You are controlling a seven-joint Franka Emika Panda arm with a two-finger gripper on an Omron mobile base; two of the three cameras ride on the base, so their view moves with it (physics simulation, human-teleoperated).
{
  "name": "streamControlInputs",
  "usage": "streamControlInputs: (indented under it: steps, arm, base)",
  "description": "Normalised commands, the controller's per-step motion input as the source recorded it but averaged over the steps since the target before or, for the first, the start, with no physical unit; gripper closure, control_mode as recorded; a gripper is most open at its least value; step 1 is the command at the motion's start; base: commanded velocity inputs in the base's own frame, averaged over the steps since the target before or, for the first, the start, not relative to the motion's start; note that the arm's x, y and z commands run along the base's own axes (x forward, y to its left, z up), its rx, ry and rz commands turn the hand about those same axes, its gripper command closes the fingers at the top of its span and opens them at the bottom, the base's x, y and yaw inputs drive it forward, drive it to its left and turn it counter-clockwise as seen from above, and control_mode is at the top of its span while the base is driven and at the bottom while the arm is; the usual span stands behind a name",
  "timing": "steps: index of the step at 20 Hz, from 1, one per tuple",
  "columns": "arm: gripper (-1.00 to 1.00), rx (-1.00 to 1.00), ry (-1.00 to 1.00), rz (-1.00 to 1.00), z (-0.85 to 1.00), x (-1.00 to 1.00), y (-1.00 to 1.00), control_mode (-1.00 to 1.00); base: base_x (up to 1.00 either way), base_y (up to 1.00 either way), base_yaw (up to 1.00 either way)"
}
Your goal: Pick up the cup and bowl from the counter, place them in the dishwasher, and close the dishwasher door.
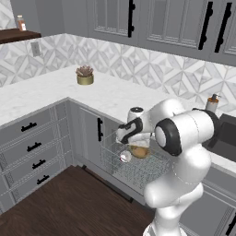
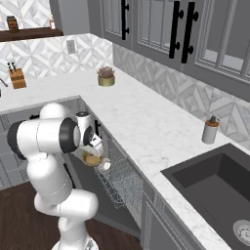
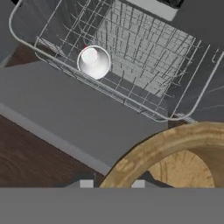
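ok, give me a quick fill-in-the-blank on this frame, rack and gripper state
1. The gripper holds the ____ by its rim.
2. The cup already lies in the dishwasher's wire ____.
3. The dishwasher door is ____.
4. The soap dispenser stands on the counter beside the ____.

Missing words: bowl; rack; open; sink

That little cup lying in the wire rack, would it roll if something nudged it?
Probably a little: the cup is round and looks to lie on its side in the rack, whose wires should check it. It looks like light plastic, so easily shifted.
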Motion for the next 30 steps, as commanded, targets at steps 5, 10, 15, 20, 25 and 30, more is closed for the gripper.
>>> streamControlInputs:
  steps: [5,10,15,20,25,30]
  arm:
    - [1.00,-0.09,-0.26,-0.09,-0.45,0.08,-0.01,-1.00]
    - [1.00,-0.04,-0.04,0.03,-0.40,0.38,-0.32,-1.00]
    - [1.00,0.00,0.05,0.03,-0.09,0.53,-0.11,-1.00]
    - [1.00,-0.05,0.06,-0.05,-0.11,0.53,0.01,-1.00]
    - [1.00,-0.10,0.15,-0.16,-0.24,0.57,-0.09,-1.00]
    - [1.00,-0.07,0.06,-0.18,-0.23,0.50,-0.21,-1.00]
  base:
    - [0.00,0.00,0.00]
    - [0.00,0.00,0.00]
    - [0.00,0.00,0.00]
    - [0.00,0.00,0.00]
    - [0.00,0.00,0.00]
    - [0.00,0.00,0.00]
